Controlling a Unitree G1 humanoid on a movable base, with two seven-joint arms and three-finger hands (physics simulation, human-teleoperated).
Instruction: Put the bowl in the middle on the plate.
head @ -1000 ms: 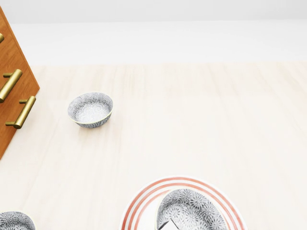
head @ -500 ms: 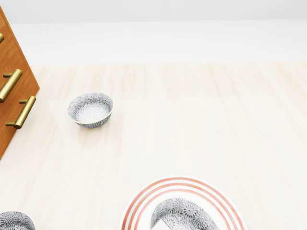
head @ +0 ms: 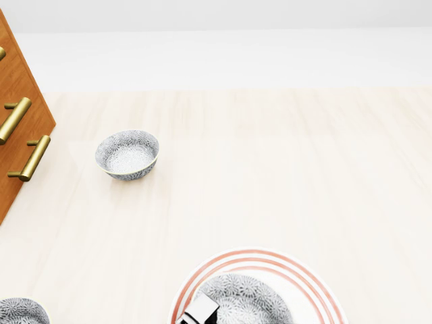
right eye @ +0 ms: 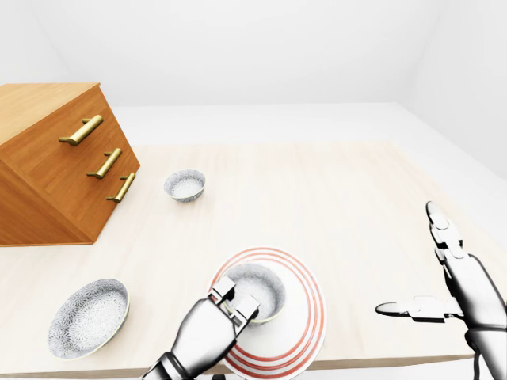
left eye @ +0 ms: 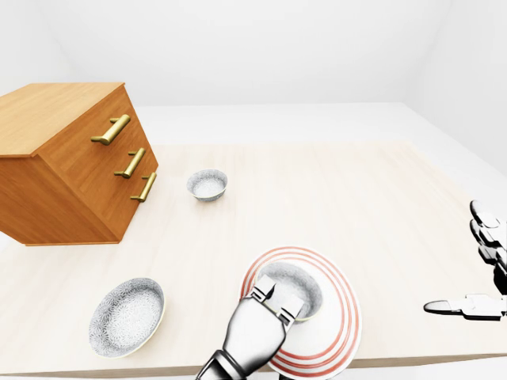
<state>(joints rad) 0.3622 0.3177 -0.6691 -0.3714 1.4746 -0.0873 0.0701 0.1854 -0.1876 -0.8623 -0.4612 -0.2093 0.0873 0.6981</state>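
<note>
Pale wooden bench (left eye: 333, 206): bowl (left eye: 291, 286) has sunk onto striped plate (left eye: 337, 317), placement nearly done; left hand (left eye: 273, 305) fingers seemingly still clamped on rim; right hand (right eye: 444, 285) fingers apart.

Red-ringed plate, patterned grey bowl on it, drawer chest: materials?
Red-ringed white plate: looks like glazed ceramic, smooth and glossy. Grey patterned bowl held by left hand: likely ceramic too, printed floral texture. Drawer chest: wood grain, brass-coloured bar handles.

text: none readable | labels: none | numbers: none | signs: none
</note>
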